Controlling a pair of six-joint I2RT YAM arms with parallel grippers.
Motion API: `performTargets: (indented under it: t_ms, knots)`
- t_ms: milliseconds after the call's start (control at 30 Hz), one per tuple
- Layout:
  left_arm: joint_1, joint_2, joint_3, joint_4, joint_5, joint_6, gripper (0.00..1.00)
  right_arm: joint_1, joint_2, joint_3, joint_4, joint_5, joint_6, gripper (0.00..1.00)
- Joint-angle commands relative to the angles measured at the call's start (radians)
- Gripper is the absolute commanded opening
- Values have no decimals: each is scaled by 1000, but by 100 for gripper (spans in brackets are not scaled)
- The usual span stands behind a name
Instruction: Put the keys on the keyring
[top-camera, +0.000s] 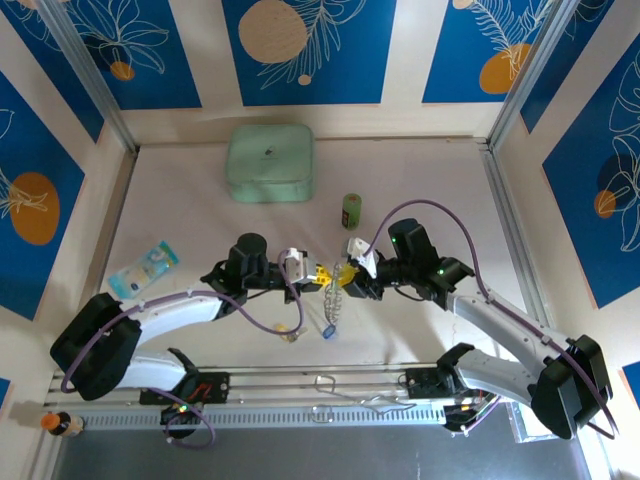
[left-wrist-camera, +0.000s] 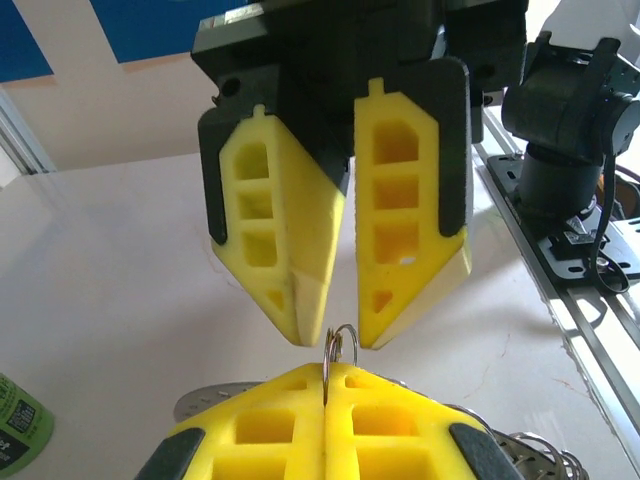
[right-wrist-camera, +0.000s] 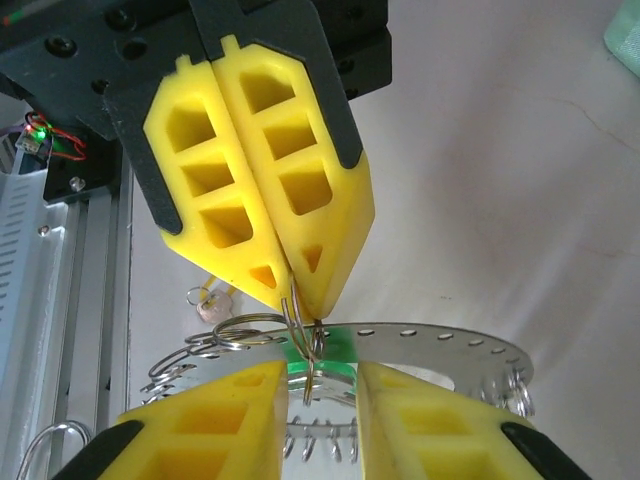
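From above, the left gripper (top-camera: 320, 272) and the right gripper (top-camera: 346, 275) meet tip to tip over the middle of the table (top-camera: 180, 210); the keyring (top-camera: 334, 303) hangs just below them, a coiled silvery loop; a blue key (top-camera: 328, 331) hangs from its lower end and a pale yellowish key (top-camera: 289, 334) lies on the table nearby; a mint-green box (top-camera: 270, 162), a small green cylinder (top-camera: 351, 210) and a light blue packet (top-camera: 143, 268) sit well apart from them. In the left wrist view, the left gripper's (left-wrist-camera: 326, 375) yellow fingers are pressed flat together, pinching a thin wire loop of the keyring (left-wrist-camera: 341, 342) that pokes up between them; the right gripper (left-wrist-camera: 340, 338) faces it with its fingers parted, one on each side of that loop. In the right wrist view, the right gripper (right-wrist-camera: 322, 375) stands spread and grips nothing; the left gripper (right-wrist-camera: 300, 300) is clamped on the wire, with the keyring's perforated band (right-wrist-camera: 450, 345) and a green key head (right-wrist-camera: 335, 350) just behind.
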Motion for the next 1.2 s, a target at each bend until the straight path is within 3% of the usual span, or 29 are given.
performTargets:
  t_ms: [0,300,633,867,1167]
  knots:
    - [-7,-13,-4,74,22,-19,0,-10,-21,-22,50,-40,38,21]
    - [-7,-5,4,39,8,3,0,-19,-39,-40,55,-28,44,3]
    - [-6,13,-24,203,34,-87,0,-1,34,-44,110,-47,68,0]
    - [-6,14,-39,238,38,-83,0,7,-22,-50,127,-27,69,29]
    - [-7,27,-40,272,53,-114,0,16,-54,-78,180,-30,68,30]
